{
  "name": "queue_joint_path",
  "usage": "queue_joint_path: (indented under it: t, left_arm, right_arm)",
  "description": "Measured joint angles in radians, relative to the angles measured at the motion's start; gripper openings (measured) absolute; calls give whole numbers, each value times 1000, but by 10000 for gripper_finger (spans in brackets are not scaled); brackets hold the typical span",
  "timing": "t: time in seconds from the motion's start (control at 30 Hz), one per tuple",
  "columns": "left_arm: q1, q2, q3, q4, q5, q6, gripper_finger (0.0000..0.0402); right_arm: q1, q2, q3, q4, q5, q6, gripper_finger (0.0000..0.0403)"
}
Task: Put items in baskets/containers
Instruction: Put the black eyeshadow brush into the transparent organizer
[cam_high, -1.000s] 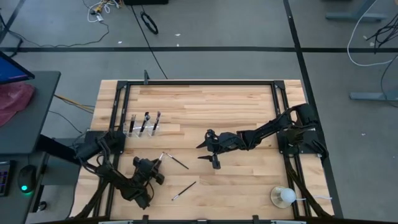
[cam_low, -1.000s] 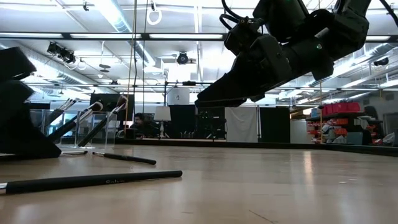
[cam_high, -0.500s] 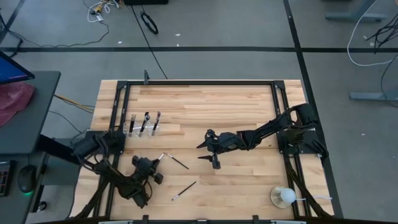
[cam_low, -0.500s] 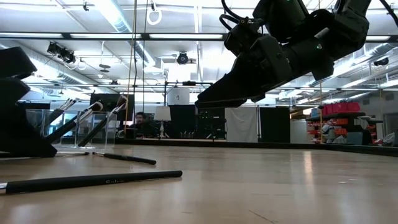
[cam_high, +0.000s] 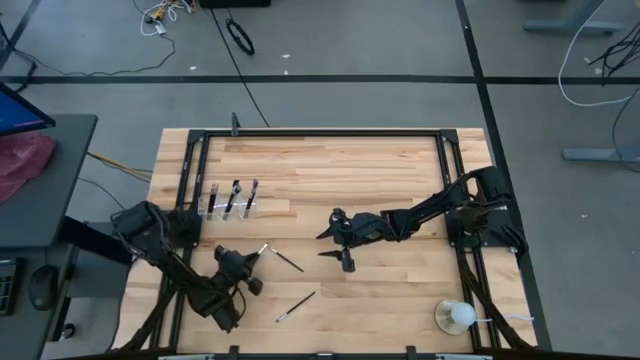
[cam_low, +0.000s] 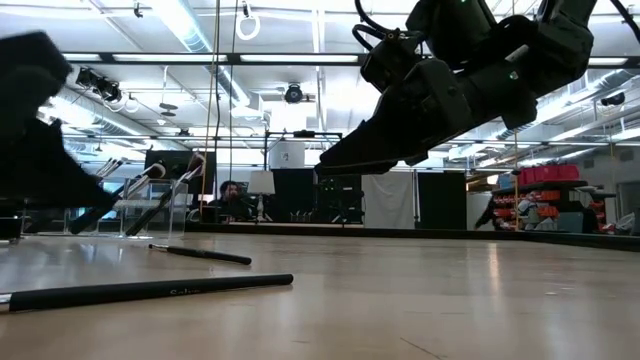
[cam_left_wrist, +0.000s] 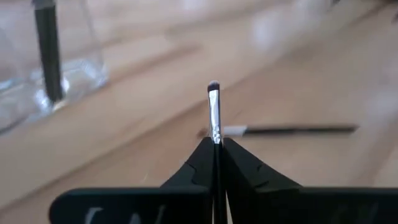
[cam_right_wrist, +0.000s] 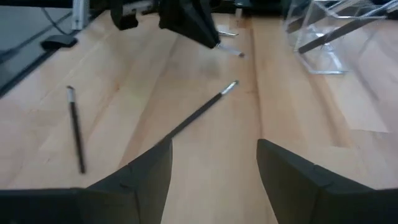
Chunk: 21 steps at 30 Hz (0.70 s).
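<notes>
Clear plastic marks the holder (cam_high: 232, 203), which sits at about ten o'clock on the wooden table (cam_high: 330, 170) with three makeup brushes standing in it, so part of the job looks done. The left gripper (cam_left_wrist: 216, 149), low at about seven o'clock, is clamped shut on a fourth brush (cam_left_wrist: 214, 112) whose small tuft pokes out past the fingertips; in its wrist view the holder (cam_left_wrist: 43, 56) lies near and ahead, so this brush seems ready to be carried over. Two more brushes lie loose on the wood: one (cam_high: 288, 261) just beside the left gripper toward the centre, another (cam_high: 296, 306) near six o'clock. The right gripper (cam_high: 340, 243) hangs at the table's centre with its fingers spread wide and nothing between them. By my reckoning roughly half the visible brushes are stowed; one is in hand and two wait.
</notes>
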Motion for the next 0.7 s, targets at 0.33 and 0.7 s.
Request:
queue_joint_path:
  t: [0.33, 0.7]
  left_arm:
    - [102, -15, 2, 513, -365, 516, 20]
    - [213, -15, 3, 982, -259, 1117, 21]
  right_arm:
    - [0, 117, 0, 243, -107, 43, 237]
    - [-1, 244, 99, 453, -107, 189, 235]
